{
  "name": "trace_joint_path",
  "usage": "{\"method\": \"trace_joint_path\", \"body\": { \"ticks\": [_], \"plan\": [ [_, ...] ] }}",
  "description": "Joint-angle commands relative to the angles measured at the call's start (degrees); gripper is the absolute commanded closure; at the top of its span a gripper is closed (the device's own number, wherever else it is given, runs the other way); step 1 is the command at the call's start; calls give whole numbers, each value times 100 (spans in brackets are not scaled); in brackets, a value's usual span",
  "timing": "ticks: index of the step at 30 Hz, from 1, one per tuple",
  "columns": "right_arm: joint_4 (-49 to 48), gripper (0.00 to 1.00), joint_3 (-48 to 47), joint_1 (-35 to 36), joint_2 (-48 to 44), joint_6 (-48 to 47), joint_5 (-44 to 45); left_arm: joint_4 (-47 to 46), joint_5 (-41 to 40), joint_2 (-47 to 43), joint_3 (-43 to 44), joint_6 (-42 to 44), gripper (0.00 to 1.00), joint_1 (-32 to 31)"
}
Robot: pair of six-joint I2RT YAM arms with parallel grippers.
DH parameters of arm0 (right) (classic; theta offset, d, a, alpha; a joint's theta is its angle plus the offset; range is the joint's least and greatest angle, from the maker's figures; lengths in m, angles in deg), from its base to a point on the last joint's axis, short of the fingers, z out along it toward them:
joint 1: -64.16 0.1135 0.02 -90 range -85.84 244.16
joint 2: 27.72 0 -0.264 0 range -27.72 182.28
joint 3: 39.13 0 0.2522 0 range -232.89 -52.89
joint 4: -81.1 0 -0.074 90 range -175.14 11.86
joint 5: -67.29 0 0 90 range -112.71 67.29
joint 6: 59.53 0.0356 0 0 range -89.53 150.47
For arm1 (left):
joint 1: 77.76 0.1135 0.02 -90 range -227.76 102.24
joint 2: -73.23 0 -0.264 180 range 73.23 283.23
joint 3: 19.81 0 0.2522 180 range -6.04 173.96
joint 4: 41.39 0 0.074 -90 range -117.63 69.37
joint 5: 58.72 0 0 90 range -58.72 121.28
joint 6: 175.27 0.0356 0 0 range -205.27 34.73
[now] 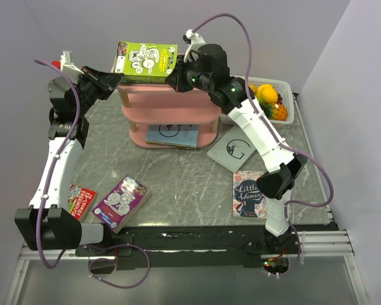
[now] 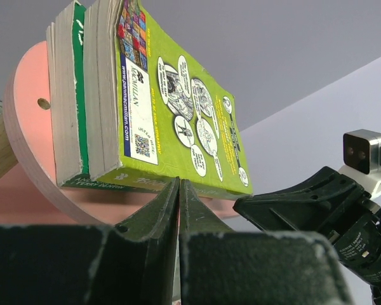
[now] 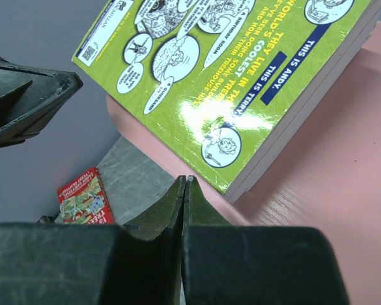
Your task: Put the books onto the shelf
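- The left arm [image 1: 54, 165] rises from its base at the near left corner of the worktop [image 1: 178, 184]. It bends at the far left, and its wrist is turned right toward the shelf [image 1: 171, 105].
- The left pincer [image 1: 119, 79] is level with the left end of the top board. Its fingers [image 2: 155, 210] are pressed together on nothing, with their tips just below the edge of the lime green book [image 2: 178, 108].
- The right arm [image 1: 260, 130] slants from the near right corner up and to the left, beside the fruit basket [image 1: 287, 109].
- The right pincer [image 1: 173, 79] is near the middle of the top board. Its fingers [image 3: 168, 210] are closed tight and empty, near the book's corner.
- The lime green book lies flat on the top board, on a second book [image 2: 66, 95].
- A light blue book [image 1: 171, 135] lies on the bottom tier.
- On the worktop lie a grey-white book [image 1: 232, 150], the "Little Women" book [image 1: 249, 194], a purple book [image 1: 120, 202] and a red book [image 1: 80, 200].
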Motion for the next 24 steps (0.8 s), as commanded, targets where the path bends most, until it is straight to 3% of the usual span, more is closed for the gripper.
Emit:
{"method": "trace_joint_path", "body": {
  "ticks": [1,24],
  "plan": [
    [-67,100,-362,-76,47,52,-7,-156,-55,-225,89,108,90,-3],
    [-93,100,-547,-190,214,184,-94,-173,-20,100,274,72,91,-3]
  ]
}}
